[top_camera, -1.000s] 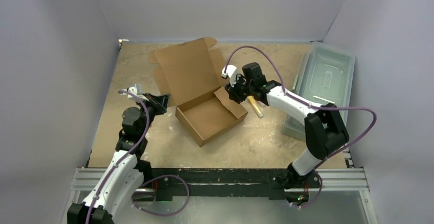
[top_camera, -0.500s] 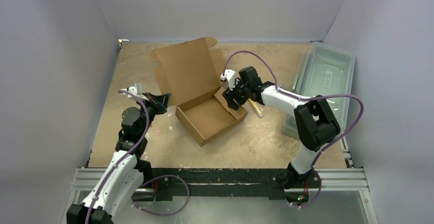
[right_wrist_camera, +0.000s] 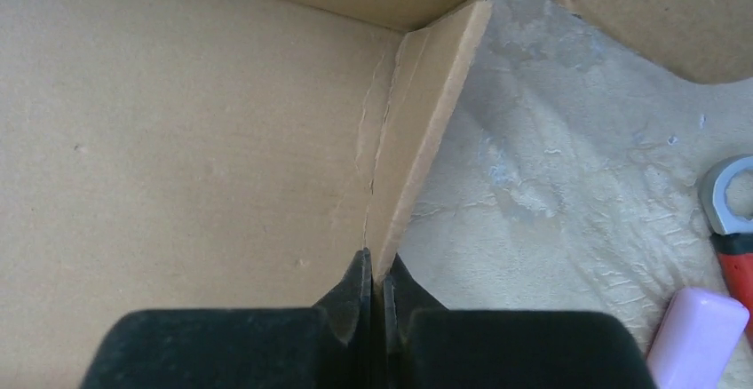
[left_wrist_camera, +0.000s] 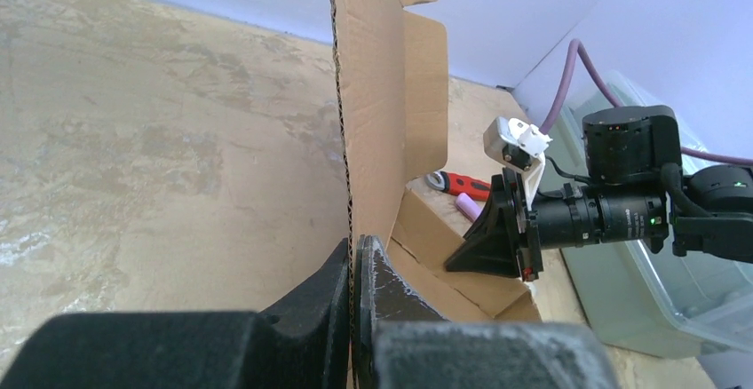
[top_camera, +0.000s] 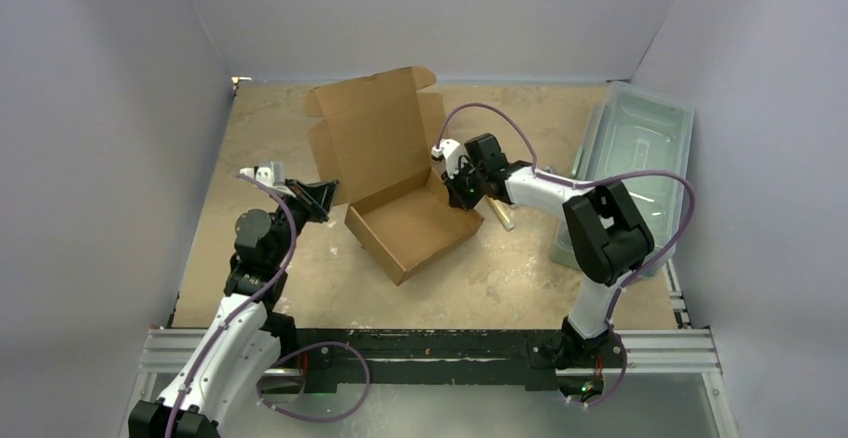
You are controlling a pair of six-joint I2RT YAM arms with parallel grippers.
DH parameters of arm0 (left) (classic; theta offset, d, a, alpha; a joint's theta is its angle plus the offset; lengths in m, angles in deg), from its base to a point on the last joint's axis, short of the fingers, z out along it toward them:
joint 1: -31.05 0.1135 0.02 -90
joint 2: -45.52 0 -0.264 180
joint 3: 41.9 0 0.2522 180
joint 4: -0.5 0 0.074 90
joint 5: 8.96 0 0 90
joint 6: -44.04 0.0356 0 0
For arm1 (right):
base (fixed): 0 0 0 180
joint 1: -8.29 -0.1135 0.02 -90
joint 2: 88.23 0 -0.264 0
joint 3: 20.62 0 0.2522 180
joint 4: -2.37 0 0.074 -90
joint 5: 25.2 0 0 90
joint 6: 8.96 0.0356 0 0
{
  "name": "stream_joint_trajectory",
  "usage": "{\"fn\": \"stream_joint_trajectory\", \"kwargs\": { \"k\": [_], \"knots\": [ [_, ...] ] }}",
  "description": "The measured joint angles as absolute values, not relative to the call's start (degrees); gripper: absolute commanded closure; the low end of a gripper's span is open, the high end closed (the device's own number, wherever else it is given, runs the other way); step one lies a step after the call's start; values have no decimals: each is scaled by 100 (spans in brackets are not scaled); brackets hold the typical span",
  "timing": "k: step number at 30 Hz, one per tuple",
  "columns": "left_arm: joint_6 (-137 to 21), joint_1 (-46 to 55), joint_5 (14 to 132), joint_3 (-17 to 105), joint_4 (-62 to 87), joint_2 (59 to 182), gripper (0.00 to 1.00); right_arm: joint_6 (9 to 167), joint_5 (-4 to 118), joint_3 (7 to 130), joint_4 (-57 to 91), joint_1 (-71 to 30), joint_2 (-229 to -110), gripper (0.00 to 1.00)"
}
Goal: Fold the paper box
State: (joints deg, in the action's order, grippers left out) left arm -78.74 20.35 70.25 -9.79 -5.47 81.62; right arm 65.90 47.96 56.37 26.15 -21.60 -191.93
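The brown paper box [top_camera: 410, 228] sits mid-table with its tray formed and its big lid panel [top_camera: 372, 138] raised nearly upright behind it. My left gripper [top_camera: 322, 196] is shut on the lid's left edge; in the left wrist view the corrugated edge [left_wrist_camera: 341, 123] rises straight up from between the jaws [left_wrist_camera: 353, 256]. My right gripper [top_camera: 463, 190] is shut on the tray's right side wall, which shows in the right wrist view [right_wrist_camera: 417, 158] running up from the closed jaws [right_wrist_camera: 382, 278].
A translucent grey-green bin [top_camera: 632, 163] stands at the right edge. A red-handled wrench [right_wrist_camera: 733, 220] and a pink cylinder [right_wrist_camera: 697, 327] lie on the table just right of the box. A tan cylinder [top_camera: 498, 213] lies under my right arm.
The lid panel has stayed nearly upright. My right gripper moved down and closed on the side wall. My left gripper shifted slightly up and right with the lid.
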Motion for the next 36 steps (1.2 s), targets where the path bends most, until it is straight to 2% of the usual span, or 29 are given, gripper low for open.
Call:
{"fn": "stream_joint_trajectory", "kwargs": {
  "k": [5,12,25,34,36],
  "knots": [
    [-7780,2035,6850,-977,-687,8315,100,6656,4879,5549,2510,-2125,-19086,100],
    [-7677,2035,6608,-971,-1058,8330,100,6485,5426,5127,2320,-2084,-18098,100],
    [-7522,1974,6190,-973,-1493,8335,100,6315,5939,5127,1844,-2110,-18232,75],
    [-7434,1959,6155,-973,-1484,8455,100,6269,5953,5127,1883,-2129,-18505,53],
    [-7391,1948,6158,-973,-1478,8455,100,6286,5933,5127,1890,-2132,-18524,52]
  ]
}}
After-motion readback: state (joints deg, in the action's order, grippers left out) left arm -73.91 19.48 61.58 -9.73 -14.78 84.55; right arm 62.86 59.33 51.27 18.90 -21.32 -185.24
